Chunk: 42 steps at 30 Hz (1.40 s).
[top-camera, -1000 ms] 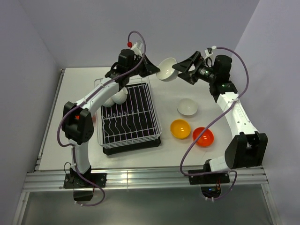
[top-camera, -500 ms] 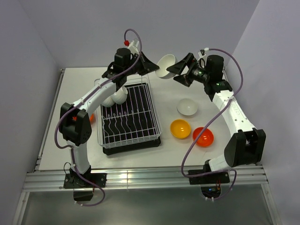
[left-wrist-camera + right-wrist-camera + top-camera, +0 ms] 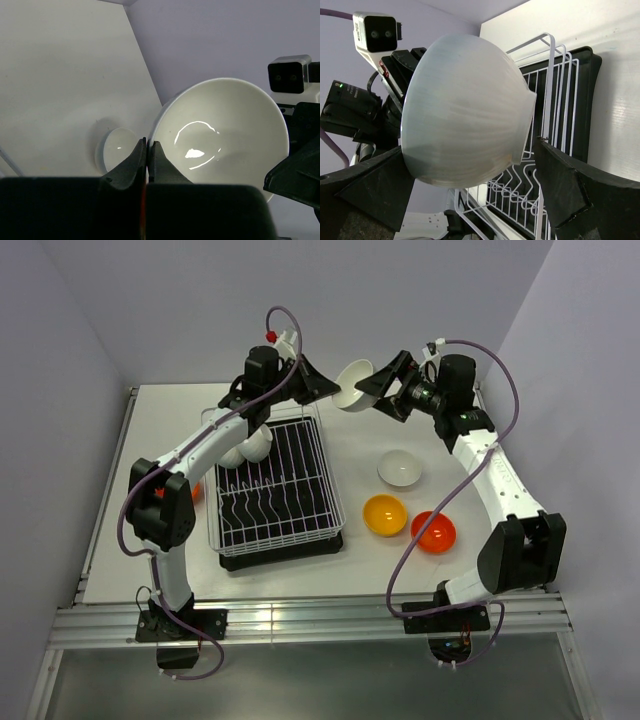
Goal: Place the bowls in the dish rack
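A white bowl (image 3: 353, 386) hangs in the air behind the dish rack (image 3: 332, 480), between my two grippers. My left gripper (image 3: 322, 390) is shut on its rim; in the left wrist view the fingertips (image 3: 148, 145) pinch the rim of the bowl (image 3: 225, 135). My right gripper (image 3: 380, 392) is open, its fingers either side of the bowl's underside (image 3: 465, 110), the right finger (image 3: 560, 185) clear of it. Another white bowl (image 3: 250, 445) sits in the rack. A white bowl (image 3: 400, 469), a yellow-orange bowl (image 3: 385, 514) and a red-orange bowl (image 3: 433, 531) lie on the table to the right.
A second red-orange bowl (image 3: 196, 490) shows partly behind the left arm, left of the rack. The rack's wire prongs (image 3: 555, 85) and black drip tray lie below the held bowl. Walls close in behind and on both sides.
The right arm moved slightly left and down. The left gripper hardly moved and still pinches the white bowl's rim.
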Motion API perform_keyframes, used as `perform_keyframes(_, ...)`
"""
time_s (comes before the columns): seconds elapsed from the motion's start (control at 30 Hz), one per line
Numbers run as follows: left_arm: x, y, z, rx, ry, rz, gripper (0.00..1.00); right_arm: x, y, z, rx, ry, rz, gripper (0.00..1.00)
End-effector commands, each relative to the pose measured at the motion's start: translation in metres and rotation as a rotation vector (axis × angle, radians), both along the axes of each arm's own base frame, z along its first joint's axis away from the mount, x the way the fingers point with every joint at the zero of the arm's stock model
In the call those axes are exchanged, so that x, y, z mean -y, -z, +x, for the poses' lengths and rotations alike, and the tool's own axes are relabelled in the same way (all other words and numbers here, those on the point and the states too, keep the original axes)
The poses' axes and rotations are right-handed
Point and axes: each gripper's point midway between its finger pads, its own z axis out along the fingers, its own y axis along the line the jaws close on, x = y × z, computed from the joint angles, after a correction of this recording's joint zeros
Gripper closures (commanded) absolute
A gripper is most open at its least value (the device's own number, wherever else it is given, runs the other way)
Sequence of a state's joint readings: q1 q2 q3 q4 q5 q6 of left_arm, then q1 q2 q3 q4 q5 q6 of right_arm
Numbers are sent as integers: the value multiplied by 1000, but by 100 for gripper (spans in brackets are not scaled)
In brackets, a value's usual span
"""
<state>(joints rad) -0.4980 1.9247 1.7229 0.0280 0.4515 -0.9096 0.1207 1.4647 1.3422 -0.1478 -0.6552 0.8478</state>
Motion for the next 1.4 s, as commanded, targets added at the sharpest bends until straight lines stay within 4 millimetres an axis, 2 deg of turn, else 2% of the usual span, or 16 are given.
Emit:
perform_keyframes(0.0,-3,-79,-22,156,48,-132,100,-6,-28,5,103,-14,13,0)
perform_keyframes(0.1,-3,-77,-24,148,52,-132,100,-8,-32,5,126,-13,9,2)
perform_keyframes(0.2,-3,-74,-24,137,53,-133,100,-7,-38,3,157,-8,5,13)
perform_keyframes(0.3,-3,-69,-24,125,54,-132,100,-7,-42,1,178,-7,3,51)
perform_keyframes(0.33,-3,-69,-23,124,48,-129,100,-7,-43,0,181,-9,3,71)
perform_keyframes(0.43,-5,-67,-21,117,37,-109,98,-5,-43,3,175,5,-18,100)
perform_keyframes(0.47,-7,-68,-22,118,32,-105,91,-5,-47,3,186,7,-25,100)
perform_keyframes(0.5,-9,-67,-22,122,30,-96,73,-5,-47,3,179,9,-28,100)
perform_keyframes(0.6,-21,-68,-20,136,3,-73,39,-5,-54,4,196,19,-34,100)
perform_keyframes(0.7,-39,-66,-17,137,-26,-42,23,-9,-59,4,224,21,-55,100)
perform_keyframes(0.9,-95,-77,-8,152,-107,-25,11,-25,-61,9,281,16,-183,100)
perform_keyframes(1.0,-137,-89,0,171,-185,-28,5,-42,-53,11,313,10,-297,100)
perform_keyframes(1.03,-160,-90,7,175,-231,-24,4,-56,-58,6,339,-14,-319,100)
perform_keyframes(1.1,-193,-100,6,191,-293,-7,1,-75,-47,6,367,-46,-416,100)
perform_keyframes(1.13,-203,-102,6,196,-314,4,1,-74,-36,11,339,-37,-435,100)
perform_keyframes(1.37,-274,-101,-9,211,-434,84,1,-140,-2,6,387,-139,-628,100)
